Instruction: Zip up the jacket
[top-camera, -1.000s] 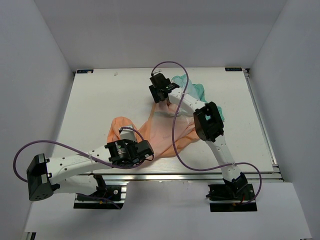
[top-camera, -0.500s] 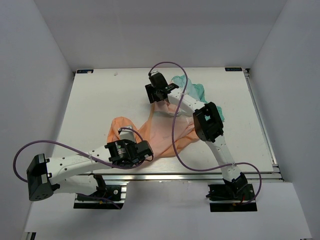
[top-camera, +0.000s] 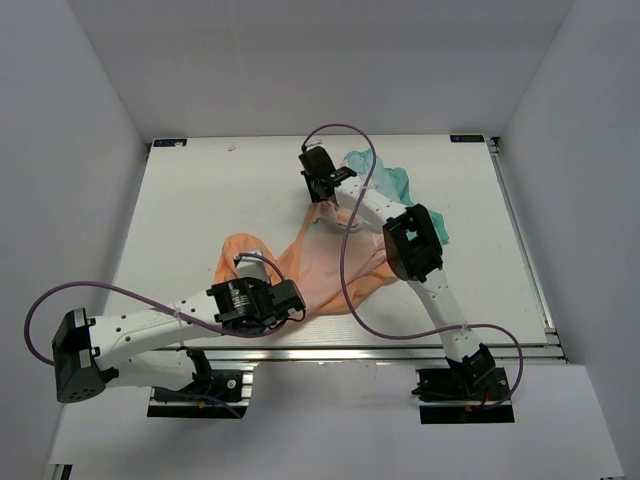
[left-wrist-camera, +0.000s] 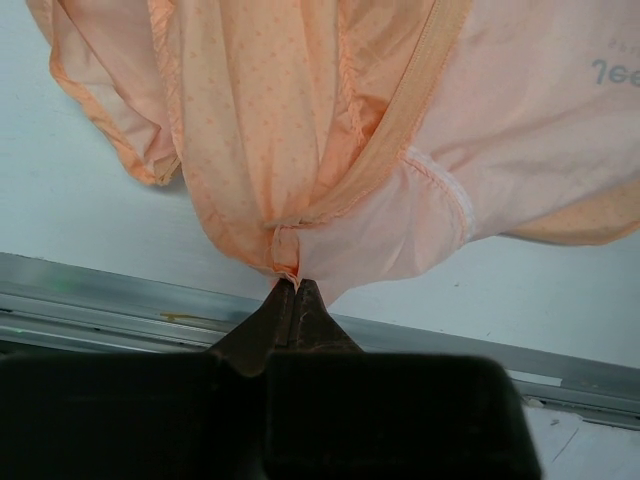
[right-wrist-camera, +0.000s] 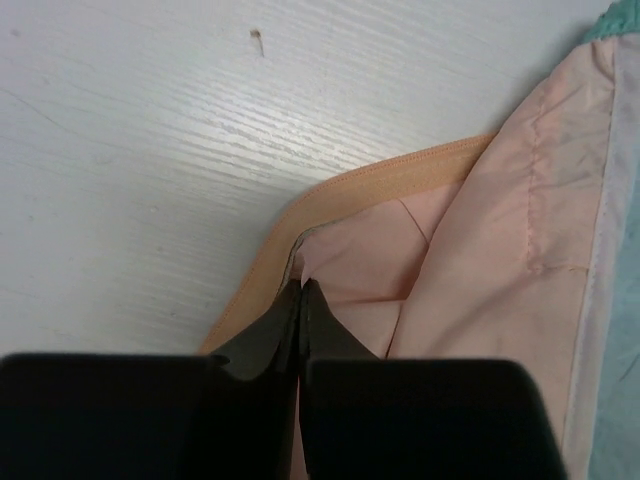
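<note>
The jacket lies crumpled on the white table, peach-orange near the front and teal-green at the far right. Its orange zipper tape runs diagonally in the left wrist view and curves along the fabric edge in the right wrist view. My left gripper is shut on a bunched fold of the jacket near the table's front edge. At the far end, my right gripper is shut on the jacket's edge beside the zipper tape. No zipper slider shows.
A metal rail runs along the table's near edge just below the left gripper. Grey walls close in the table on three sides. Purple cables loop over both arms and across the jacket.
My right gripper, open a moment ago, has shut on the jacket's edge by the zipper tape. The left gripper keeps its hold and has hardly moved.
</note>
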